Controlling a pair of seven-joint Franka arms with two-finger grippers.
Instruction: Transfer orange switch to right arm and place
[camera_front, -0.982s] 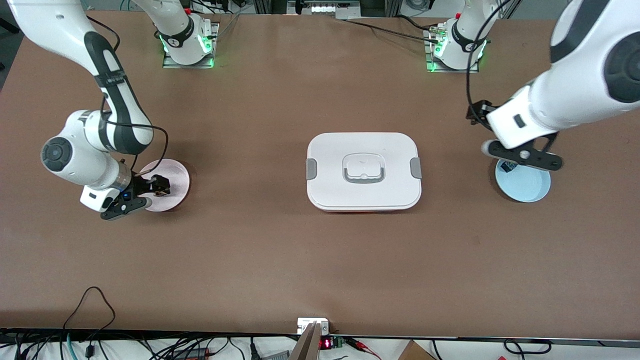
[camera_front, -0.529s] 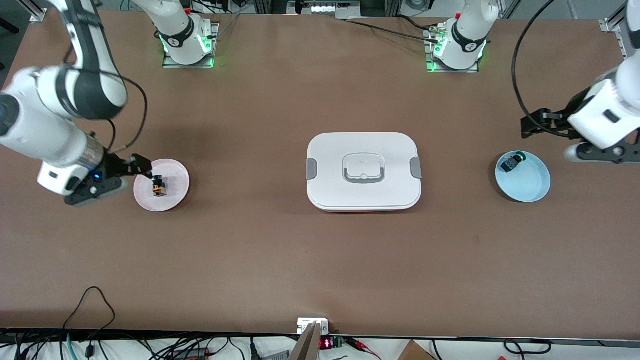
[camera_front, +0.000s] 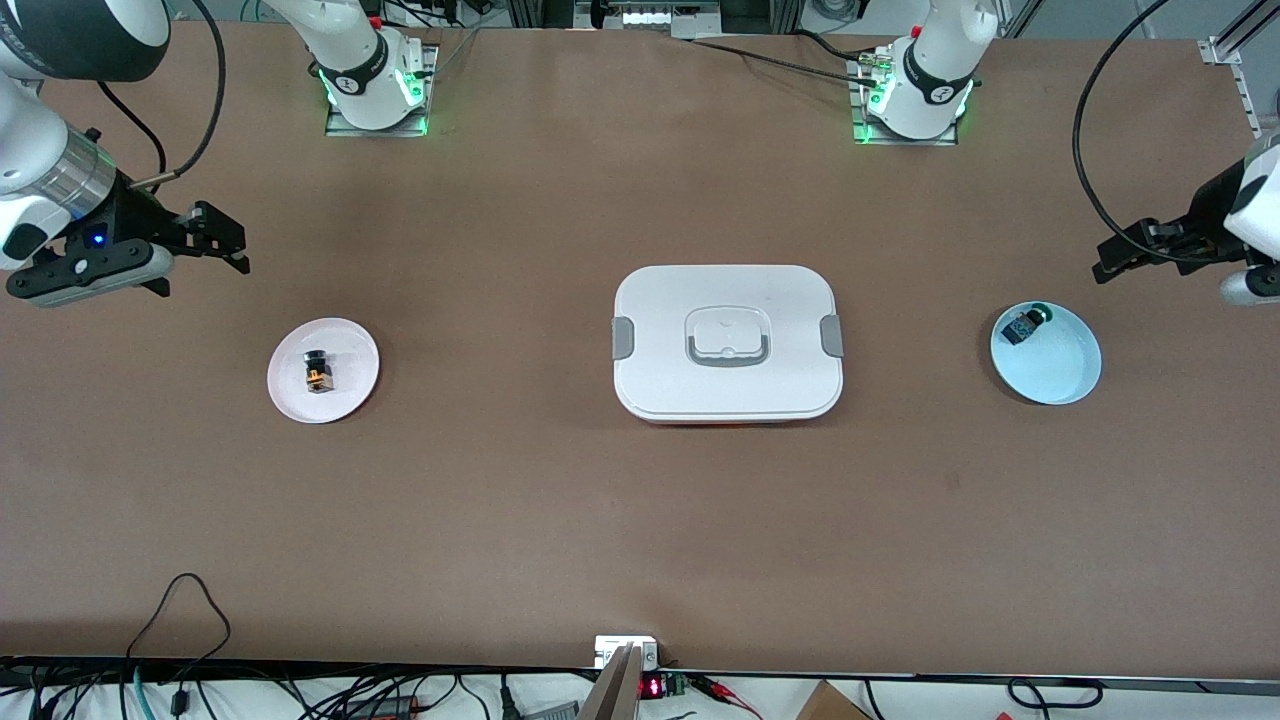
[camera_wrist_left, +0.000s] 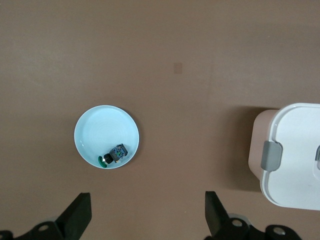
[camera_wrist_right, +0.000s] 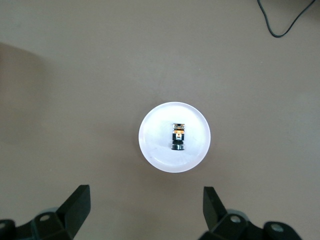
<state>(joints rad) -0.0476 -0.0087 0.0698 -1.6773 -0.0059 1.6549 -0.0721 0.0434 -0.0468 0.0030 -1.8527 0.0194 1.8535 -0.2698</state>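
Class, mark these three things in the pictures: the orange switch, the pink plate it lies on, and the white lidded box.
orange switch (camera_front: 318, 372), front view, middle of its body.
pink plate (camera_front: 348, 352), front view, bare surface beside the switch.
white lidded box (camera_front: 660, 375), front view, flat lid area.

Black-orange switch (camera_front: 318, 372), pink plate (camera_front: 350, 392)
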